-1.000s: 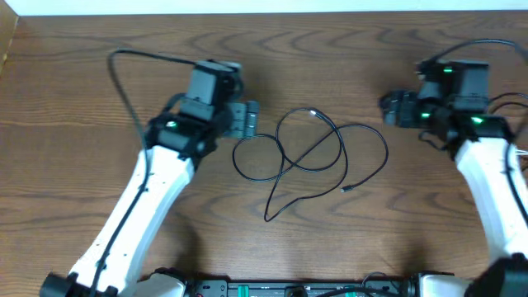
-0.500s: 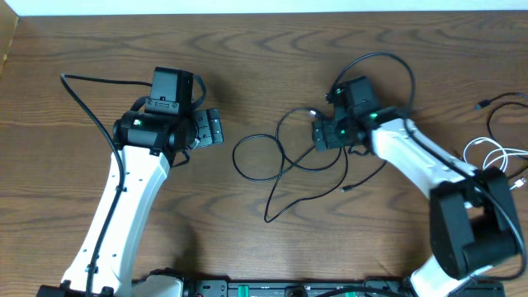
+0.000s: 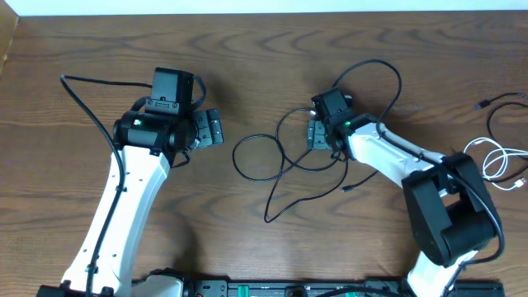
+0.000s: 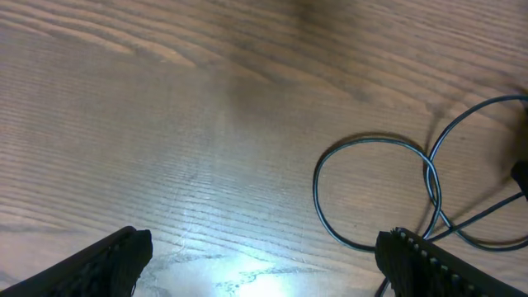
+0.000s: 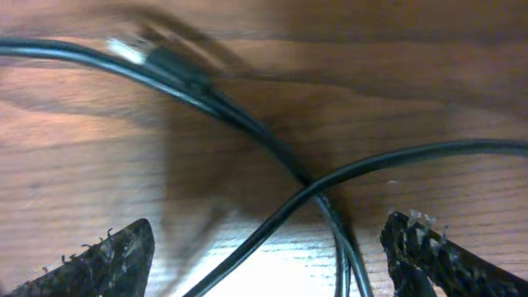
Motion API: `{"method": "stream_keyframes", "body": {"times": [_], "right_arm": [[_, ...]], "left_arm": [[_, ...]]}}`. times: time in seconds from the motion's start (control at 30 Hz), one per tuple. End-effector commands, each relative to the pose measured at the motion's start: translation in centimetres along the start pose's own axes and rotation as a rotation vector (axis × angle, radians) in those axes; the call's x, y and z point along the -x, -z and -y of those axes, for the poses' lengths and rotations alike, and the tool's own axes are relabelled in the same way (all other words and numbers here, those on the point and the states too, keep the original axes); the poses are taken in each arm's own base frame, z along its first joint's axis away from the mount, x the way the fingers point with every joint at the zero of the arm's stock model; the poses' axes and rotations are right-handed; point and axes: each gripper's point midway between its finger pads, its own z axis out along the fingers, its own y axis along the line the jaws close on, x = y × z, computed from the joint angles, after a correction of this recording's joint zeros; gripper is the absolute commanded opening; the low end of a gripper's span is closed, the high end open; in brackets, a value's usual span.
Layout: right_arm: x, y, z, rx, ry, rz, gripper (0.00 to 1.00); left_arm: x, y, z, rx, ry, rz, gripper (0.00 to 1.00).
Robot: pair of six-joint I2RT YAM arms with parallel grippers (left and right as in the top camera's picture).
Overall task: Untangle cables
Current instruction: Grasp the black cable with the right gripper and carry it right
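Overhead, right gripper (image 3: 312, 133) nudged further over black cable (image 3: 234, 157) crossing, jaws spread, left gripper (image 3: 216, 129) now still, spread

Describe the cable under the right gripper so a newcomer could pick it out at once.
Look at the middle of the wooden table, between the two arms. A thin black cable lies there in several overlapping loops, with the open right gripper over it. Unlike the white cord at the far right edge, it sits alone in the centre.
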Motion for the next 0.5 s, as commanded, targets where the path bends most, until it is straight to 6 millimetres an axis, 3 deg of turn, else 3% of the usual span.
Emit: {"method": "stream_keyframes", "body": {"times": [0.0, 0.07, 0.13, 0.23, 0.4, 0.47], "right_arm": [[-0.7, -1.3, 0.6, -0.054, -0.061, -0.007, 0.79], [-0.9, -1.4, 0.8, -0.065, -0.059, -0.013, 0.6], [-1.0, -1.4, 1.0, -0.072, -0.059, -0.018, 0.24], [-1.3, -1.3, 1.3, -0.082, -0.058, -0.031, 0.01], [-0.9, -1.0, 2.8, -0.104, -0.079, -0.045, 0.01], [0.1, -0.1, 3.8, -0.099, -0.089, -0.041, 0.01]], "left_arm": [[0.2, 0.1, -0.2, 0.008, 0.007, 0.005, 0.93], [0.2, 0.1, -0.2, 0.008, 0.007, 0.005, 0.93], [0.2, 0.1, -0.2, 0.009, 0.007, 0.003, 0.93], [0.2, 0.1, -0.2, 0.009, 0.007, 0.003, 0.93], [0.2, 0.1, -0.2, 0.009, 0.007, 0.003, 0.93], [0.2, 0.1, -0.2, 0.009, 0.007, 0.003, 0.93]]}}
